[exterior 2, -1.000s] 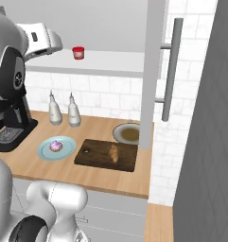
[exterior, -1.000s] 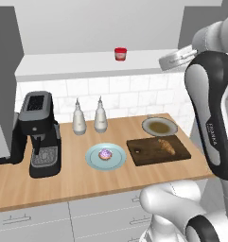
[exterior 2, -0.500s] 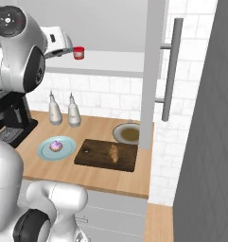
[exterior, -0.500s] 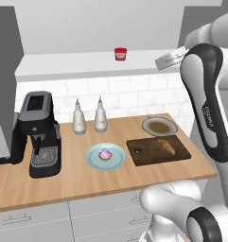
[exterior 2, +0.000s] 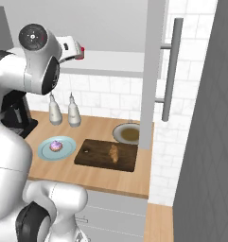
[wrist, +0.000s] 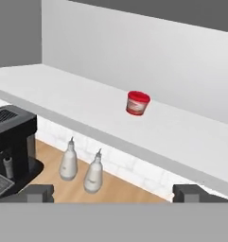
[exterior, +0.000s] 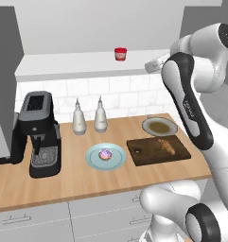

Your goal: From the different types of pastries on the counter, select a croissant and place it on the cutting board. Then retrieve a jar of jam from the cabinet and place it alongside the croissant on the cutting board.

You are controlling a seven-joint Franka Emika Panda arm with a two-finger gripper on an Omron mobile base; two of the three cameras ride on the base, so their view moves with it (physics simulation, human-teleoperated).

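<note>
My claw (wrist: 113, 193) is spread wide and carrying nothing, its two tips at the bottom of the hand view. Well below it the croissant (exterior: 166, 145) already lies on the cutting board (exterior: 144, 156). Straight ahead of the claw, a touch above centre and well apart, the jar of jam (wrist: 137, 103) stands upright on the cabinet (wrist: 77, 113) ledge. I judge a level forward reach is what's needed.

1. A red jar (wrist: 137, 103) stands upright on the pale shelf (wrist: 77, 106), clear of the hand (wrist: 113, 193).
2. Fingertips (wrist: 37, 193) spread wide, nothing between.
3. Two white bottles (wrist: 68, 160) and a black coffee machine (wrist: 11, 137) stand on the table (wrist: 54, 186) below.
</note>
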